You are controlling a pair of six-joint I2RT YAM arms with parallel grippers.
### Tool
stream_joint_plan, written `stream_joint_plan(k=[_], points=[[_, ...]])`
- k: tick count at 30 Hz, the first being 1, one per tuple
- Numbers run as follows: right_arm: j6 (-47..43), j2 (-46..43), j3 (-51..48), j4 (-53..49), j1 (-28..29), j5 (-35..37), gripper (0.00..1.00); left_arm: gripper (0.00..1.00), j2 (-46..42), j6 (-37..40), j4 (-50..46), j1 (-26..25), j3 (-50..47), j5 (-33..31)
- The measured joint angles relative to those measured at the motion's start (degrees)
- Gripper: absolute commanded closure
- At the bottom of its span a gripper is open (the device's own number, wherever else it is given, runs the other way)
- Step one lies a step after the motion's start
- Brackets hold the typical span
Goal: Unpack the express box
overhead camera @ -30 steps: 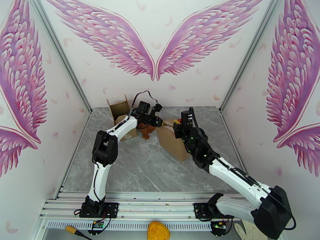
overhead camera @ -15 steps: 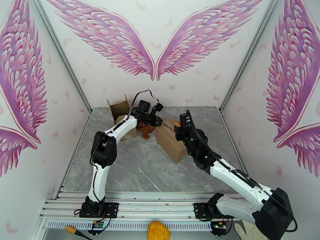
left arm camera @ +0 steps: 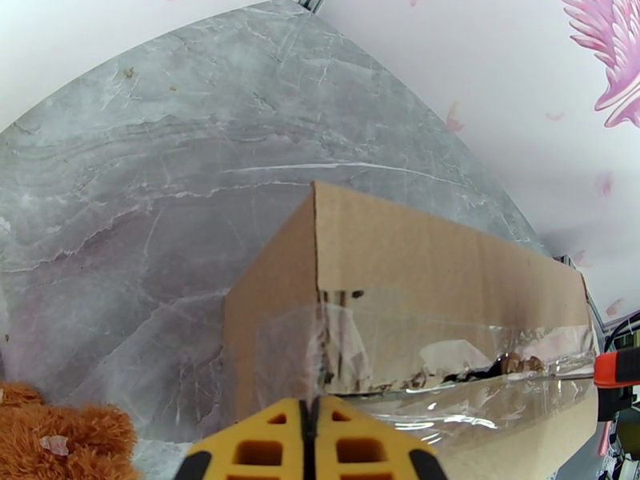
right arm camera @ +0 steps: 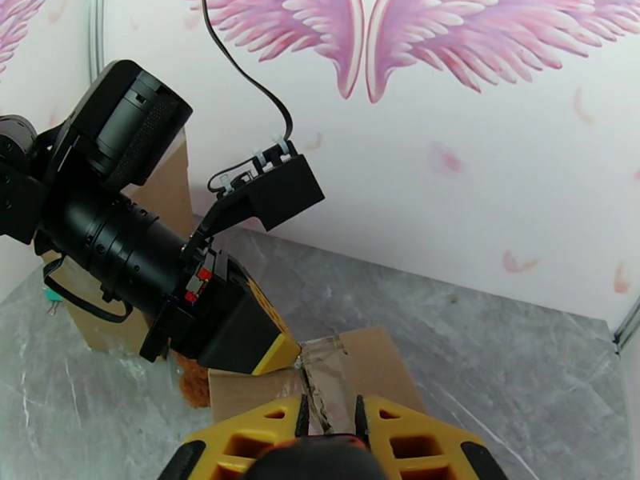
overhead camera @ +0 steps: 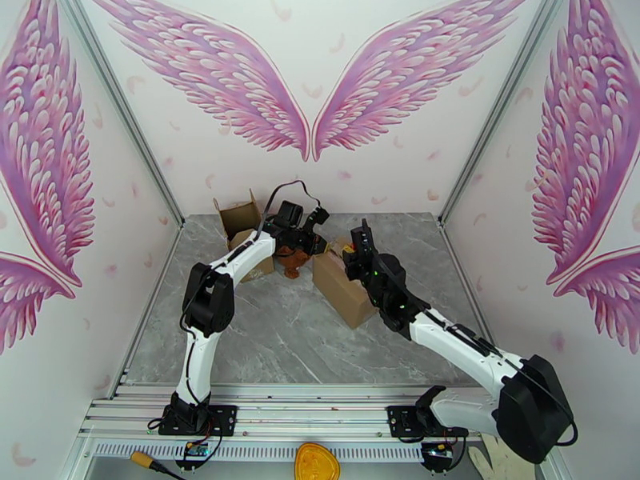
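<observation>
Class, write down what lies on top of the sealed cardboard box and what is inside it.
Clear tape runs along the box top seam, partly torn. Contents hidden by cardboard.

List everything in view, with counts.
Taped box: 1, brown cardboard with clear tape, table centre.
Open box: 1, brown cardboard, back left.
Plush toy: 1, brown, between the boxes.
Table: 1, grey marble.
Yellow object: 1, near edge, off the table.
Left gripper: 1, yellow fingers, shut, at the taped seam.
Right gripper: 1, yellow fingers, narrow gap over the tape; grip unclear.
</observation>
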Motion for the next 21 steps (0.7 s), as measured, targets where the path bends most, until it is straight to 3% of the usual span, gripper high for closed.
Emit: stream_joint_plan(k=[21], points=[[-0.6, 2.5, 0.0, 3.4, -1.9, -5.8, 1.0, 0.94, 0.0, 0.8, -2.1, -0.2, 1.0, -0.7]])
